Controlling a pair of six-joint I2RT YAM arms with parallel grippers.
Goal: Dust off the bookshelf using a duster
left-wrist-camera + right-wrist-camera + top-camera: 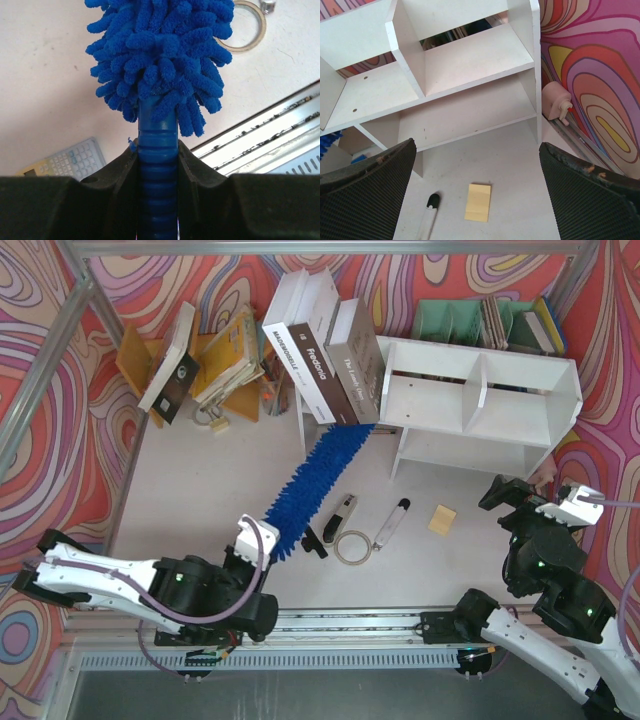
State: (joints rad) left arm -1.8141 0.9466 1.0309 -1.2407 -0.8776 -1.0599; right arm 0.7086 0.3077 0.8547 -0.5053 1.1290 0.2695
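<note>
The blue fluffy duster [312,480] is held slantwise above the table, its far tip by the left end of the white bookshelf [480,400], under the leaning books. My left gripper [268,552] is at the duster's near end. In the left wrist view it [157,167] is shut on the ribbed blue handle [157,150], and the shaggy head [160,55] sticks out ahead. My right gripper [505,490] hangs open in front of the bookshelf's right end. In the right wrist view its jaws [477,150] stand wide with nothing between them, facing the bookshelf [470,55].
Large books [325,345] lean against the shelf's left end. A green file rack [470,320] stands behind it and a wooden book stand [150,360] at back left. A tape ring [352,545], two marker-like tools [390,525], a yellow note pad [442,519] and a calculator [67,161] lie on the table.
</note>
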